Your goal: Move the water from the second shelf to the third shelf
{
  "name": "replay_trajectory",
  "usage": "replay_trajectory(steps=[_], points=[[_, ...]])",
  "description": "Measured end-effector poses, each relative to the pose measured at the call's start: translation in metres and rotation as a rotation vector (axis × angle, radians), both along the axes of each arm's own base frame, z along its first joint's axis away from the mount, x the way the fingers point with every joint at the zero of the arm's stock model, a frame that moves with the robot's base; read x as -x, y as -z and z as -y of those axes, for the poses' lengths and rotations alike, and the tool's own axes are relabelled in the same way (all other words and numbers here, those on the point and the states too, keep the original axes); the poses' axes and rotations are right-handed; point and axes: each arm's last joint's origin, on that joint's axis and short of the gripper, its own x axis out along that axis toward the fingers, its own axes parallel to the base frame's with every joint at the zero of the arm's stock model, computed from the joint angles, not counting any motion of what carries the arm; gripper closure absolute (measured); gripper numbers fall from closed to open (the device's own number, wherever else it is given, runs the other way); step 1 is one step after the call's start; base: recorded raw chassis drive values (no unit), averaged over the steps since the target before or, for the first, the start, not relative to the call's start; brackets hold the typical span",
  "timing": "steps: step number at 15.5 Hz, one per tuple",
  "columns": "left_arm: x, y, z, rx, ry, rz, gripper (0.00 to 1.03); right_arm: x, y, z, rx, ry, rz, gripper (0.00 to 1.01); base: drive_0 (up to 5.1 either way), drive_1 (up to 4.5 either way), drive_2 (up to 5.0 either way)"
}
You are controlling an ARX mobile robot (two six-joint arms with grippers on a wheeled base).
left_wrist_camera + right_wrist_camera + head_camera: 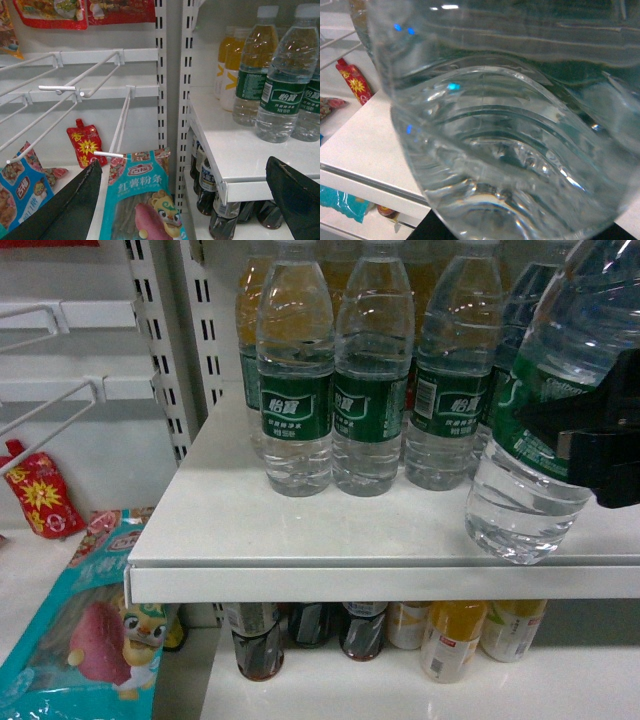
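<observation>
The water [545, 440] is a clear ribbed bottle with a green label, tilted with its top leaning right at the right of the head view. My right gripper [600, 455] is shut on it at the label band. Its base hangs at the front right of the white shelf [300, 540]; I cannot tell whether it touches the board. In the right wrist view the bottle's lower body [510, 125] fills the frame and hides the jaws. My left gripper [185, 167] is open and empty, low beside the shelf's left end.
Several more green-label water bottles [296, 380] [372, 370] [450, 380] stand on the shelf, with yellow drinks [260, 45] behind. Dark cola bottles [258, 640] and yellow bottles [455, 640] stand on the shelf below. Left bay: wire hooks [120, 125] and a teal snack bag [145, 200].
</observation>
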Motion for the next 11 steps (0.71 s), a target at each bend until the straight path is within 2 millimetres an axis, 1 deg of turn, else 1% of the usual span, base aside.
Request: replay_trajectory(steps=[2,4,7,11], points=[[0.000,0.000,0.000,0.000,0.000,0.000,0.05,-0.009,0.005,-0.007,0.021,-0.009,-0.003,0.65,0.0,0.00,0.0],[0.000,0.000,0.000,0.000,0.000,0.000,0.05,-0.013,0.008,-0.008,0.026,-0.007,-0.010,0.65,0.0,0.00,0.0],[0.000,0.000,0.000,0.000,0.000,0.000,0.05,-0.030,0.017,-0.013,0.042,0.010,-0.042,0.65,0.0,0.00,0.0],[0.000,0.000,0.000,0.000,0.000,0.000,0.05,-0.059,0.003,-0.020,0.044,0.019,-0.010,0.65,0.0,0.00,0.0]])
